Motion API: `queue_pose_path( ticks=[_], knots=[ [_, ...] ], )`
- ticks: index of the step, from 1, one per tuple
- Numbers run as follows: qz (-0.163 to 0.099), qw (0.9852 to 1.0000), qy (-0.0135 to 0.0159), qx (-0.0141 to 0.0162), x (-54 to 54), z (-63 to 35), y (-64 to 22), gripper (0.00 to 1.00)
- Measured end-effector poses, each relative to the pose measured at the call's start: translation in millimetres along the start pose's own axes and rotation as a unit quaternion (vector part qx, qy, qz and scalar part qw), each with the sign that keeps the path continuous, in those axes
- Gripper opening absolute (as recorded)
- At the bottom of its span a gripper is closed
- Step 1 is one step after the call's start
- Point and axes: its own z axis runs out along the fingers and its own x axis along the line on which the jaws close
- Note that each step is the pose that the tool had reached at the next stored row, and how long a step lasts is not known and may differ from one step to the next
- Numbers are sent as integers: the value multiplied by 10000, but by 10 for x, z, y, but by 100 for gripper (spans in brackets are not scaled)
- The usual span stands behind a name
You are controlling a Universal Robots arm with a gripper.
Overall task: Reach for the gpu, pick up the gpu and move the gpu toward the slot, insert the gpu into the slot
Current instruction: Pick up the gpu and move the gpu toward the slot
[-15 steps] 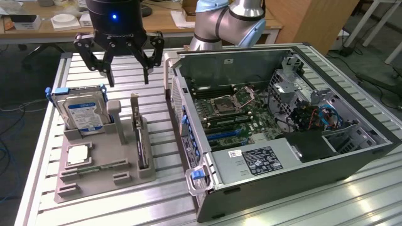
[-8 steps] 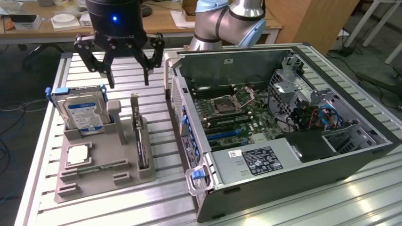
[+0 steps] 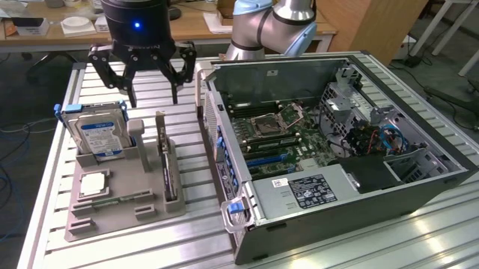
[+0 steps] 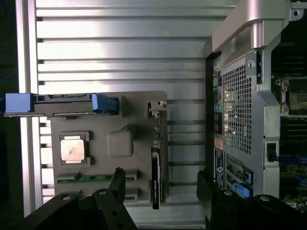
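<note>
The gpu [image 3: 166, 168] is a thin dark card standing on edge in a grey holder [image 3: 120, 216], its silver bracket end toward the arm. From the wrist view it is a narrow dark strip [image 4: 155, 178]. My gripper [image 3: 153, 101] hangs open high above the holder, over the card, holding nothing. In the wrist view its black fingers [image 4: 117, 179] stand on either side of the card, above it and apart from it. The slot [image 3: 267, 159] is a blue strip on the green motherboard inside the open computer case [image 3: 337, 190].
The holder also carries a blue-labelled hard drive [image 3: 101, 134] standing upright, a square silver processor chip [image 3: 93, 184] and a green memory stick [image 4: 96, 178]. The case wall [image 3: 217, 129] rises close beside the holder. Cables and a drive cage [image 3: 374, 134] fill the case's far end.
</note>
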Motion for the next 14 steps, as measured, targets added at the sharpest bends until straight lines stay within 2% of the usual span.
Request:
queue_pose_path(
  ticks=[14],
  knots=[
    [-2,10000,0,0,-3,24,-102,71]
  ],
)
